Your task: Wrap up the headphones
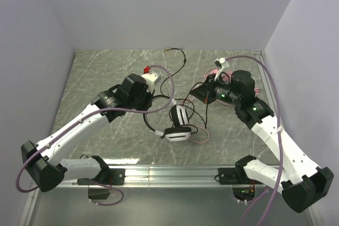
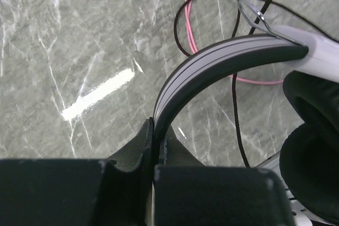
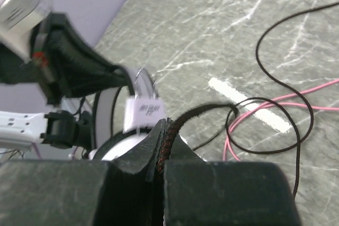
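The black and white headphones [image 1: 177, 124] lie at the table's middle. My left gripper [image 1: 152, 104] is shut on their grey-and-black headband [image 2: 212, 62]; its jaws [image 2: 157, 130] pinch the band's edge, with a black ear cushion [image 2: 312, 152] at the right. My right gripper [image 1: 199, 92] is shut on the black braided cable [image 3: 275, 78]; its jaws [image 3: 165, 128] are closed on it. The pink headphones [image 1: 213, 71] are mostly hidden behind the right gripper. Their pink cable [image 1: 201, 140] runs under the black headset.
The black cable loops toward the far edge, its plug [image 1: 169, 50] near the back wall. The headband's white end piece shows beyond the right jaws. Grey walls close the table on three sides. A metal rail [image 1: 169, 172] runs along the near edge.
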Motion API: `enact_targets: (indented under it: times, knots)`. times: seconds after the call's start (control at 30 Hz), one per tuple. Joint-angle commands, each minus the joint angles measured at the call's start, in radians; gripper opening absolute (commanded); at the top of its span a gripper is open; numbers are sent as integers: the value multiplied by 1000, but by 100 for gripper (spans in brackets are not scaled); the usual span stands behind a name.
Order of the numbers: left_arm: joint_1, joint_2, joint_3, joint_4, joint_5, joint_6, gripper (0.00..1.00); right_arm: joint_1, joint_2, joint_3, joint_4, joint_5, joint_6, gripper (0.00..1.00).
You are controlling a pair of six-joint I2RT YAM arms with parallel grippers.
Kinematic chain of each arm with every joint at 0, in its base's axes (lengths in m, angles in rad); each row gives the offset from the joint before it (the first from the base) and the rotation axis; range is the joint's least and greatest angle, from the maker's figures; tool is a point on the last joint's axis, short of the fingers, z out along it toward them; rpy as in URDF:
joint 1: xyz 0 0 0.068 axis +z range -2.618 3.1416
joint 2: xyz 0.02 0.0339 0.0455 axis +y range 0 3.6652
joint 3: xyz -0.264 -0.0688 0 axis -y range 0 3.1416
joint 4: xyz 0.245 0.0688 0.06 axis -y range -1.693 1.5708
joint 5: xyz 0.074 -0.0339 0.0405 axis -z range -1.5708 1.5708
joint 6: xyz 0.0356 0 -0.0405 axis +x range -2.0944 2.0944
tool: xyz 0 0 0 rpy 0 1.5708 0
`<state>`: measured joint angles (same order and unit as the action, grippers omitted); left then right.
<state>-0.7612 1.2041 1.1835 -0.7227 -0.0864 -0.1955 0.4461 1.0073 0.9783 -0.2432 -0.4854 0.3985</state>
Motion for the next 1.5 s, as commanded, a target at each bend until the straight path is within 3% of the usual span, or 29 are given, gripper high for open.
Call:
enact_targets:
  times: [0.0, 0.13, 0.3, 0.67, 0.83, 1.1, 1.33, 1.47]
  knots:
    - [58, -31, 54, 97, 98, -2, 0, -6, -59, 77, -39, -32, -13, 0]
    - [74, 23, 77, 80, 152, 21, 0, -7, -96, 111, -97, -68, -13, 0]
    - [88, 75, 80, 126, 38, -10, 0, -7, -118, 143, -126, -200, 28, 0]
    - [149, 173, 185, 242, -32, -91, 0, -4, -138, 171, -136, -294, 109, 2]
    - [148, 203, 180, 275, 13, -99, 0, -4, -107, 161, -110, -283, 169, 0]
    - [145, 143, 9, 472, -10, -182, 0, -4, -76, 62, 179, -263, 439, 0]
    - [143, 132, 4, 439, -78, -186, 0, -9, -73, 79, 113, -199, 416, 0]
    - [143, 106, -13, 469, -49, -203, 0, -18, -101, 76, 88, -153, 434, 0]
